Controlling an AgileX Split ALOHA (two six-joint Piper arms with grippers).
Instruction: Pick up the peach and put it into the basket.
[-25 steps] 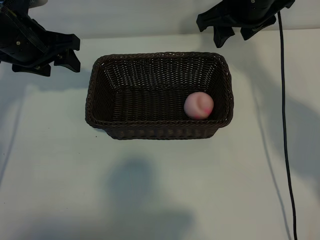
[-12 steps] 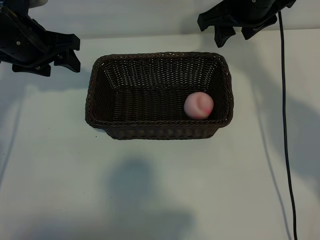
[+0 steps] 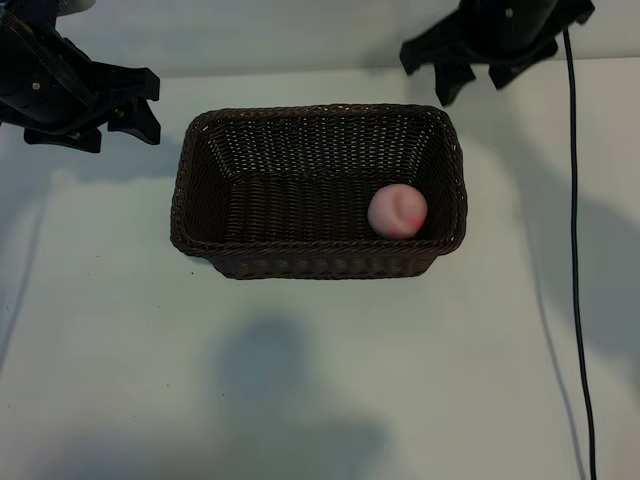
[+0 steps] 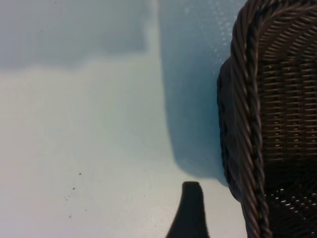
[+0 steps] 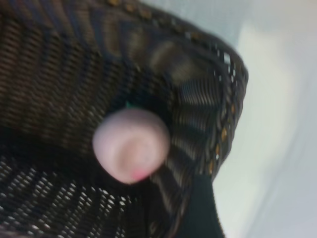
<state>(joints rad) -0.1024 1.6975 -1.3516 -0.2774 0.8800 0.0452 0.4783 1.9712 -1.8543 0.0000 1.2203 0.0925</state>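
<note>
One peach (image 3: 397,211) inside basket (image 3: 190,170), hidden from left wrist view; both end effectors released

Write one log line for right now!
peach: inside basket, right end | left gripper: open, empty | right gripper: open, empty

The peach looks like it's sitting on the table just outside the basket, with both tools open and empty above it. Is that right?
Not quite. The exterior view shows the peach lying inside the basket, at its right end, not on the table. The rest holds: the left tool and right tool are both open and empty.
</note>
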